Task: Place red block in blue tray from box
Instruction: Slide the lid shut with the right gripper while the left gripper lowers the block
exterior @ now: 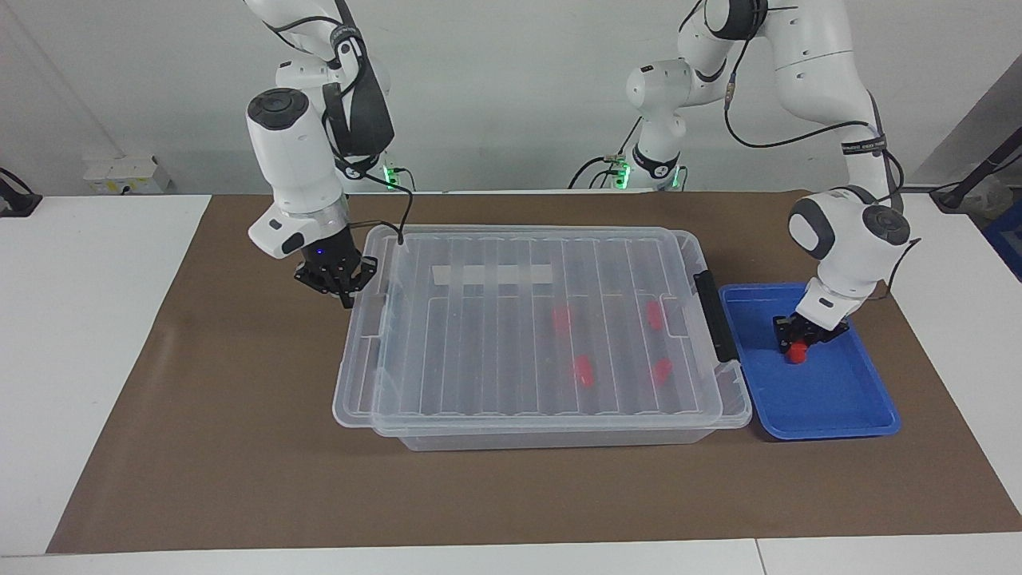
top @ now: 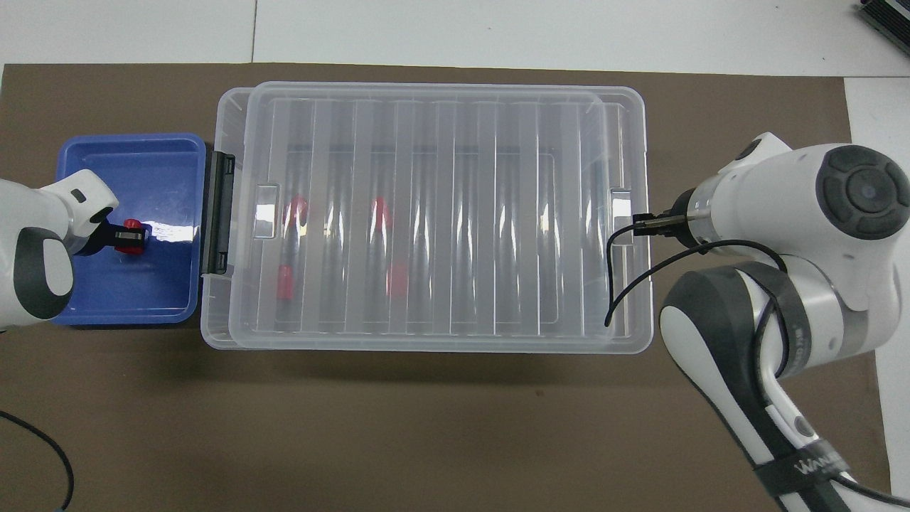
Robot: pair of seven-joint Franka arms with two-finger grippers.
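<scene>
The left arm reaches down from its base with the forearm steep and the wrist bent inward, so that the left gripper (exterior: 795, 345) hangs low inside the blue tray (exterior: 846, 399), which sits on the brown mat (exterior: 200, 447) at the left arm's end of the table. Its fingers are clenched on a red block (exterior: 796, 352) that sits at or just above the tray floor; whether the block touches the floor cannot be told. In the overhead view the same gripper (top: 126, 237) holds the block (top: 132, 237) near the middle of the tray.

The right arm descends almost vertically, wrist turned toward the box (exterior: 551, 435). The right gripper (exterior: 342, 294), its fingertips closed together, sits at the end edge of the ribbed lid (exterior: 479, 351), which covers nearly the whole box. Four more red blocks (exterior: 563, 318) show dimly through the lid. A black latch (exterior: 715, 315) and a white tape strip (exterior: 493, 275) mark the box.

Lettering on the right arm's black strap (top: 802, 469) is only partly legible, beginning "WAN".
</scene>
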